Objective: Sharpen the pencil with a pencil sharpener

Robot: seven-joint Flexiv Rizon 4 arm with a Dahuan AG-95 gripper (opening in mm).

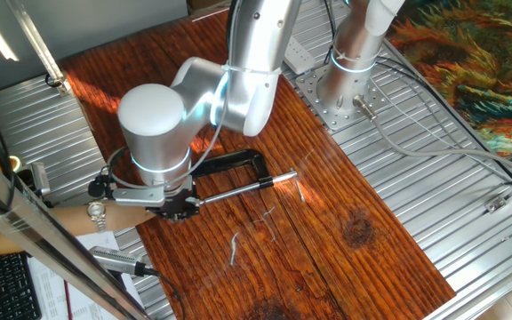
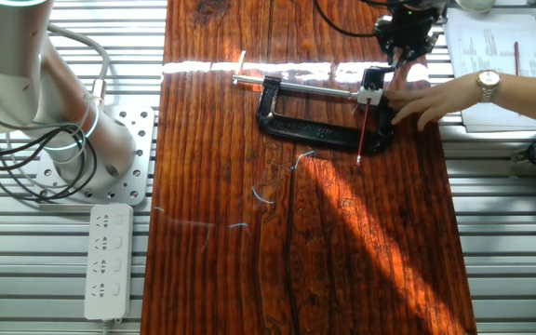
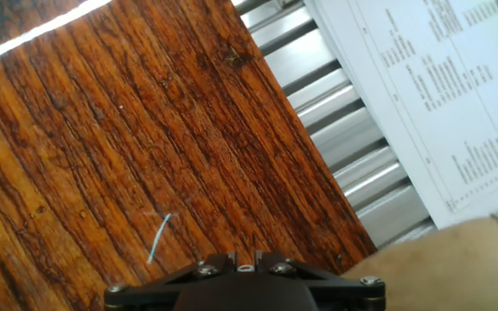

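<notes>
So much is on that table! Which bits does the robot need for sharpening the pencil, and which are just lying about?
For the job:
- the pencil, thin and red
- the pencil sharpener, a tiny block at the pencil's top
- the robot's hand
- the black clamp
- a person's hand resting on the clamp

Lying about:
- white power strip
- printed papers
- keyboard

Probably a lab: arm [image 2: 26, 84] bolted to aluminium bench [image 2: 501, 233].
</notes>
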